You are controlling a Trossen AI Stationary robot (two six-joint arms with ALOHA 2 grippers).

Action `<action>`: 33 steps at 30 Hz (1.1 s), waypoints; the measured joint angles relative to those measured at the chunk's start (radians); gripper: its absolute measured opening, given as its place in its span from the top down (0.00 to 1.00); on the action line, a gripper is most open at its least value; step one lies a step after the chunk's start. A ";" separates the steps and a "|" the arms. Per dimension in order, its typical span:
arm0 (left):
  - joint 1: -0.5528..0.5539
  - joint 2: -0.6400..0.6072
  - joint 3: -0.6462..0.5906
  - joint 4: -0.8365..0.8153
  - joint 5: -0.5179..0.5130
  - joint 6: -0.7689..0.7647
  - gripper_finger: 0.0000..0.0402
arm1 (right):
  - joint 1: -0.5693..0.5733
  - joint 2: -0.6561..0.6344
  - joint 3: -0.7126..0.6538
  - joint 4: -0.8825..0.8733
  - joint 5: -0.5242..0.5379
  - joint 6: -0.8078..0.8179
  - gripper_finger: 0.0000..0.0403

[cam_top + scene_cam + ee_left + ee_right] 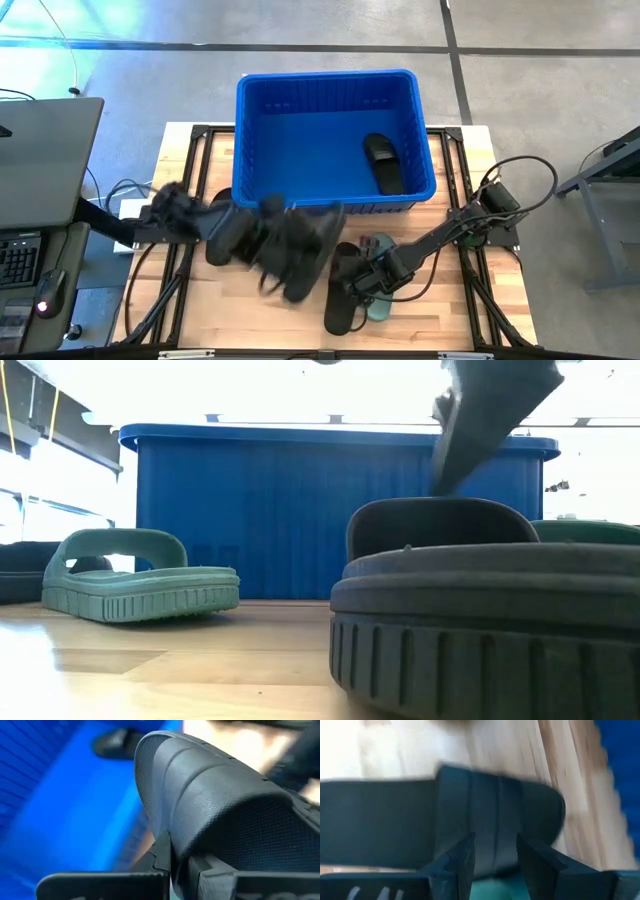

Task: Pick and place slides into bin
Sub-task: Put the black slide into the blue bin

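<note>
The blue bin (335, 135) stands at the table's far middle, and one black slide (383, 162) lies on its floor. My left gripper (177, 857) is shut on another black slide (300, 250), which is in the air just before the bin's near wall. My right gripper (495, 862) is above a third black slide (343, 292). That slide rests sole-down on the table near the front edge, beside a green slide (380, 300). Another green slide (140, 575) stands on the table farther off. My left gripper pinches the edge of the black slide's strap (172, 832) between its two fingers. The slide is lifted clear of the table and sticks out beyond the fingertips, tilted. My right gripper comes from above, slanting down, with its fingers (457, 865) above the black slide's strap (495, 820). The slide's sole (480, 630) lies flat on the table.
Another dark slide (18, 570) lies at the far left by the bin's near-left corner. A laptop and cables sit off the table's left edge. Bare wood shows along the table's front left.
</note>
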 joint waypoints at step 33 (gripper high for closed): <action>0.719 0.384 -0.027 0.328 0.199 0.831 0.97 | 0.028 0.000 0.000 -0.112 0.110 0.744 0.67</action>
